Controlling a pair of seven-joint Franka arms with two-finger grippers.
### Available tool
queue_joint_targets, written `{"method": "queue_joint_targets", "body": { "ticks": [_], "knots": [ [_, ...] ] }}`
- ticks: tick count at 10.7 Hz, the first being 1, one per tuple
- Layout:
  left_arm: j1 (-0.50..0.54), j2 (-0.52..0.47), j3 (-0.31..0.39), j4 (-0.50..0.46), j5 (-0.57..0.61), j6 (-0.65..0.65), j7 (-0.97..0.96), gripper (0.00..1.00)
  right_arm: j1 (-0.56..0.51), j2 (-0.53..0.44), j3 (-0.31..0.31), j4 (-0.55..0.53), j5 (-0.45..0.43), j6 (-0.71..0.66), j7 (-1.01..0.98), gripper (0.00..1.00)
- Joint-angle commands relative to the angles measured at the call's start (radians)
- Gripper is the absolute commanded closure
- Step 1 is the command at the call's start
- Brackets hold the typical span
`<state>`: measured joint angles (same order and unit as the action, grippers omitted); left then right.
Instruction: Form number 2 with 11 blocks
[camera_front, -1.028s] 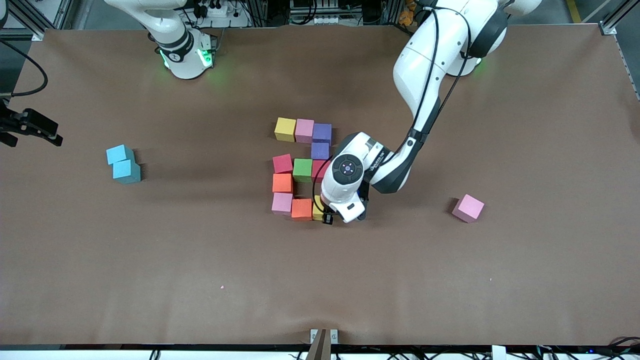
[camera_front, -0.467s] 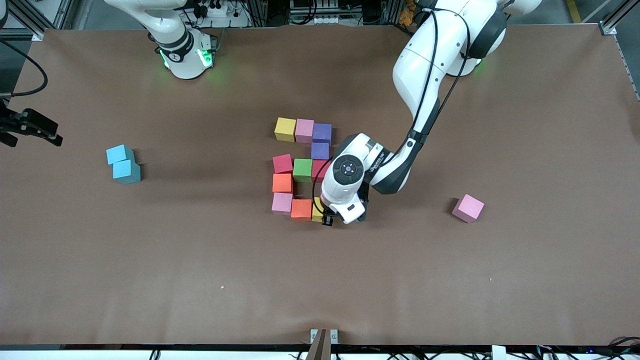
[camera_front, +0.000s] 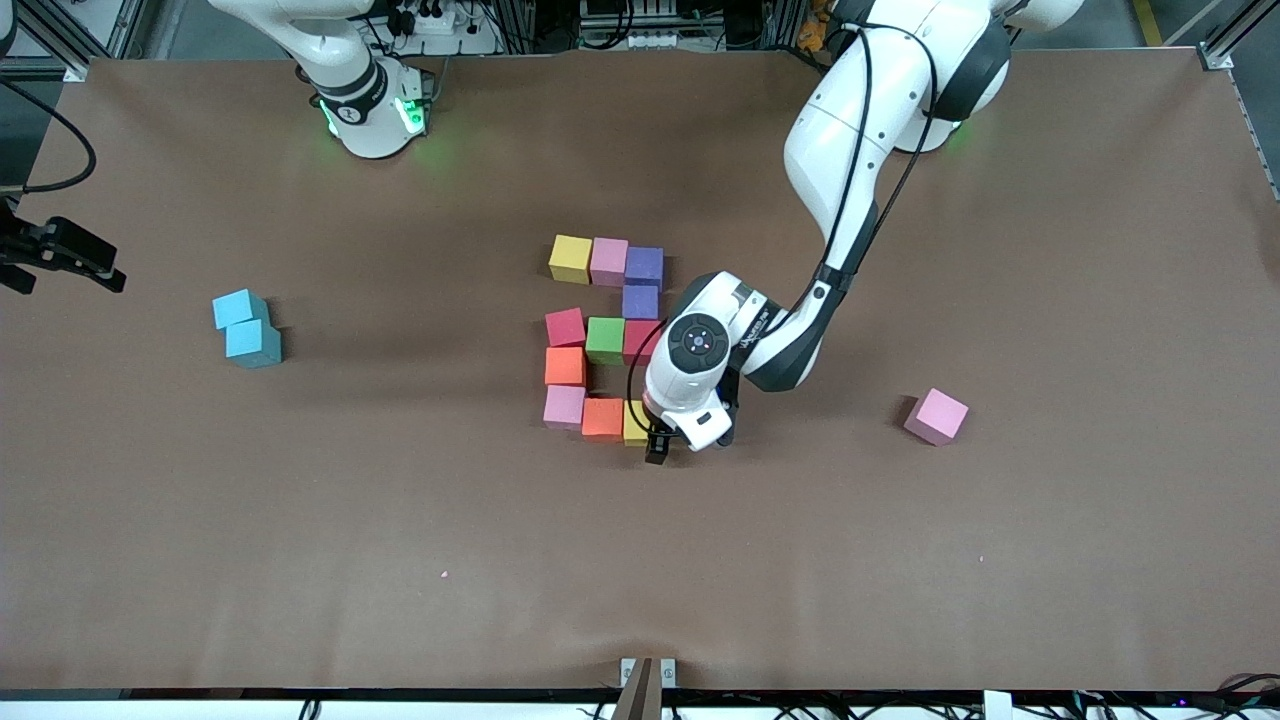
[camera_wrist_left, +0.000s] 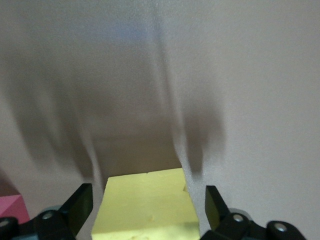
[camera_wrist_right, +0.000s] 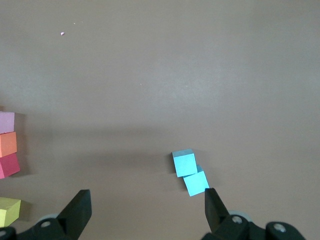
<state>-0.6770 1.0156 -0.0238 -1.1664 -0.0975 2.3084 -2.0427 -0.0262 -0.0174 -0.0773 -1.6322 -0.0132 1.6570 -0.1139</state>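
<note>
Front view: left gripper (camera_front: 655, 440) low at the number 2 (camera_front: 603, 338), at the end of its row nearest the camera, jaws apart astride the yellow block (camera_front: 634, 424).
Yellow block on table, touching orange block (camera_front: 603, 418); all eleven blocks apparently placed. Spare pink cube (camera_front: 936, 416) well apart toward left arm's end; cyan cubes (camera_front: 246, 328) toward right arm's end. Bare table all round; straight up looks the clear way out.

Left wrist view: fingers (camera_wrist_left: 79, 206) spread, gap either side of yellow block.

Right wrist view: right gripper (camera_wrist_right: 145, 212) open, empty, high over table, waiting.
</note>
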Motion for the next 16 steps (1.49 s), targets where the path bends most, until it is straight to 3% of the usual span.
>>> {"method": "queue_joint_targets", "body": {
  "ticks": [1, 6, 8, 12, 16],
  "knots": [
    [-0.021, -0.018, 0.018, 0.022, -0.013, -0.041, -0.007, 0.0, 0.005, -0.01, -0.001, 0.003, -0.013, -0.005, 0.008, 0.0],
    [-0.012, -0.123, 0.015, 0.019, -0.008, -0.176, -0.005, 0.0, 0.003, -0.01, -0.001, 0.003, -0.013, -0.003, 0.008, 0.0],
    [0.01, -0.169, 0.024, 0.014, 0.05, -0.237, 0.002, 0.0, 0.003, -0.01, -0.001, 0.003, -0.013, -0.002, 0.008, 0.0],
    [0.155, -0.229, 0.025, 0.001, 0.194, -0.357, 0.048, 0.0, 0.003, -0.01, -0.001, 0.003, -0.014, -0.002, 0.008, 0.0],
    [0.324, -0.276, 0.025, -0.007, 0.2, -0.392, 0.188, 0.0, 0.003, -0.01, -0.001, 0.003, -0.014, -0.002, 0.008, 0.0]
  ]
}}
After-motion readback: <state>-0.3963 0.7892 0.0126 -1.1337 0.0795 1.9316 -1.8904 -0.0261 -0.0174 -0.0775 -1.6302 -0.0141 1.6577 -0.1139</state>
